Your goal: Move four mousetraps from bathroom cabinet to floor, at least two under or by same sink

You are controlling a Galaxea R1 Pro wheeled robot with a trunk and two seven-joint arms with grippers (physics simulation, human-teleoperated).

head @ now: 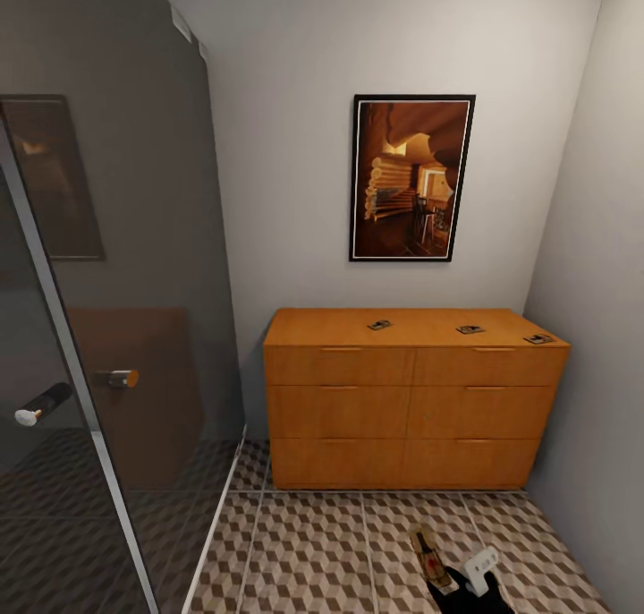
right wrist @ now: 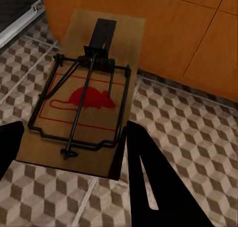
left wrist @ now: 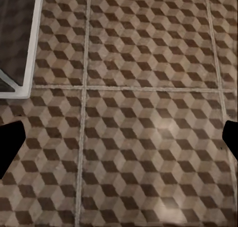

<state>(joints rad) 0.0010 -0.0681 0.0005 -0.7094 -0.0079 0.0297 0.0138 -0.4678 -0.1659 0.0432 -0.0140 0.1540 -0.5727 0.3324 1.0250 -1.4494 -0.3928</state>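
Note:
Three mousetraps (head: 379, 325) (head: 470, 329) (head: 538, 338) lie on top of the orange-brown cabinet (head: 416, 408), whose drawers are all closed. My right gripper (head: 458, 582) hangs low over the bathroom floor (head: 313, 551) in front of the cabinet. It is shut on another mousetrap (head: 433, 556). The right wrist view shows this mousetrap (right wrist: 84, 105) up close, a tan board with a red mouse print and a black wire spring, pinched at its near end by the right gripper (right wrist: 69, 160). My left gripper (left wrist: 119, 145) is open over bare cube-pattern tiles (left wrist: 148, 63). The bathroom sink is out of view.
A smoky glass shower panel (head: 116, 328) with a bar handle (head: 40, 405) and a pale floor rail (head: 219, 515) closes off the left. A framed picture (head: 411, 177) hangs above the cabinet. A wall (head: 599, 372) bounds the right side.

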